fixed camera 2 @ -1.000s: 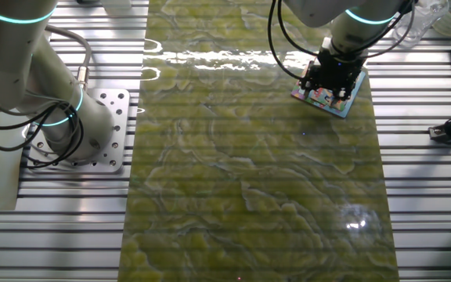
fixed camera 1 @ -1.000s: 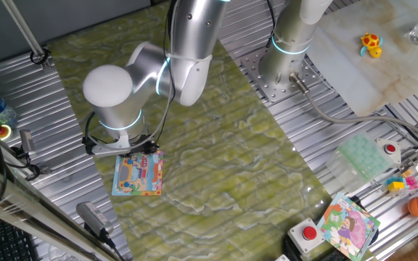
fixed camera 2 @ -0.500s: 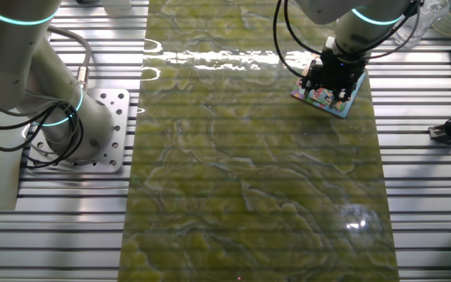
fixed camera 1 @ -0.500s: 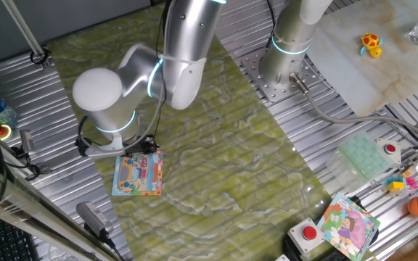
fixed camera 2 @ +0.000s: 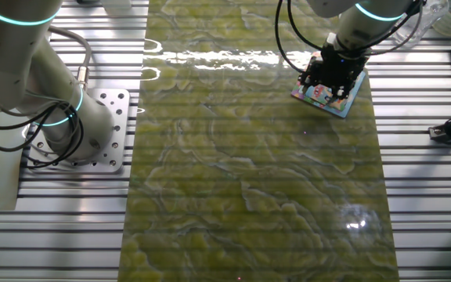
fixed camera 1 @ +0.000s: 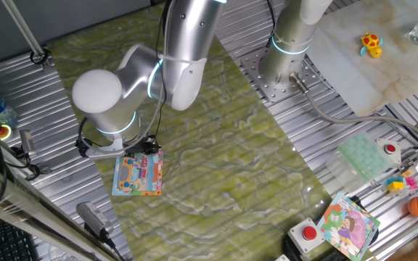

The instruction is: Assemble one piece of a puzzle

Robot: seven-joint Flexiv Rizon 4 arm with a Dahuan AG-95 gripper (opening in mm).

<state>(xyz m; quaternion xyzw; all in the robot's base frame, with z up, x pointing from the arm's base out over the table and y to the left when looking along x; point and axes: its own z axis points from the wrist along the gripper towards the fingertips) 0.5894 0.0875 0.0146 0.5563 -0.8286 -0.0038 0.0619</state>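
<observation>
My end effector (fixed camera 2: 333, 76) hovers low over the puzzle (fixed camera 1: 138, 175), at its 12 o'clock edge on the worktop (fixed camera 1: 216, 145). I can't tell my jaw state; the piece is hidden. Misalignment could jam it or shove the board.

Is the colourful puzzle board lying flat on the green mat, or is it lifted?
Flat. The puzzle lies level on the green mat in both views; the end effector hangs over its far edge.

Green marbled mat (fixed camera 1: 216, 145) on slatted table (fixed camera 1: 325, 130), puzzle (fixed camera 1: 138, 174) lying flat
</observation>
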